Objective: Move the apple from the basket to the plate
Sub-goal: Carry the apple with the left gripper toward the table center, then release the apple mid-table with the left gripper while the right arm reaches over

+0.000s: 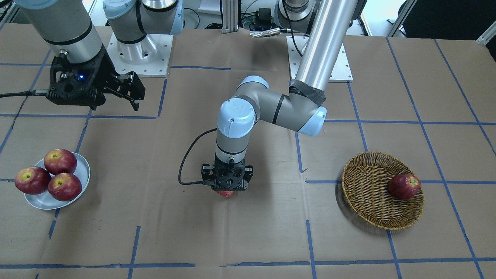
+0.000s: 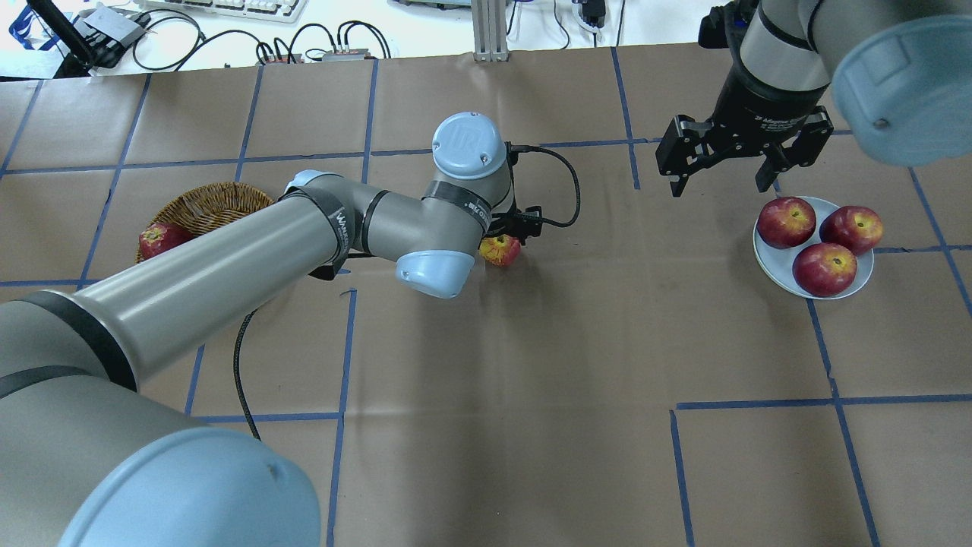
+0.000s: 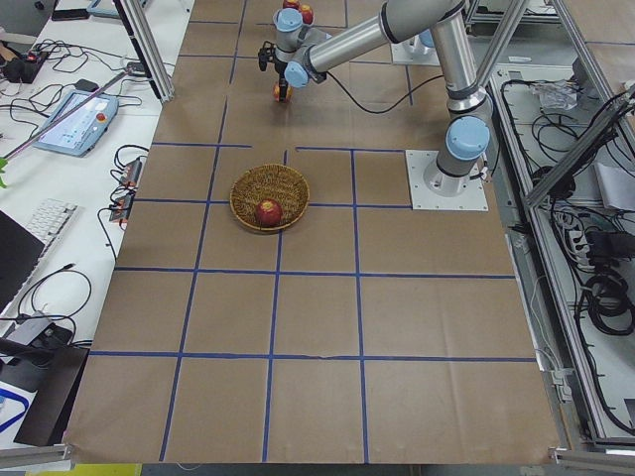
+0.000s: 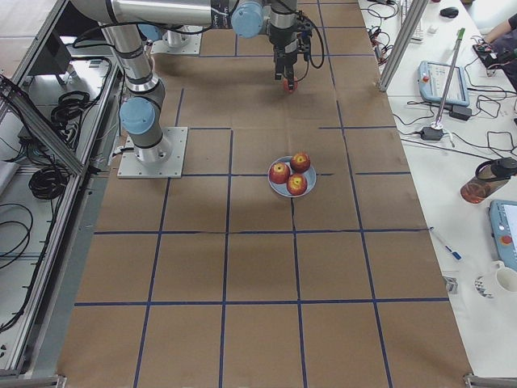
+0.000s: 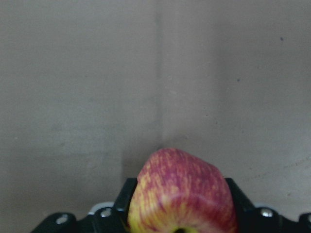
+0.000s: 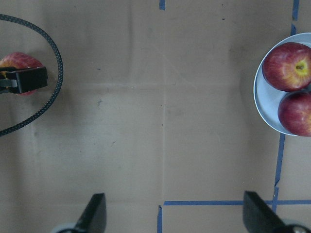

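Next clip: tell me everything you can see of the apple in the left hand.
The apple is pinkish-red streaked with yellow, paler than the dark red apple in the basket, with smooth unbroken skin. A yellow stem hollow shows at the wrist view's bottom edge. The left hand is opening around it from above, a black finger on each side. It is over bare brown paper mid-table, between basket and plate, touching neither; whether it rests on the paper cannot be told.
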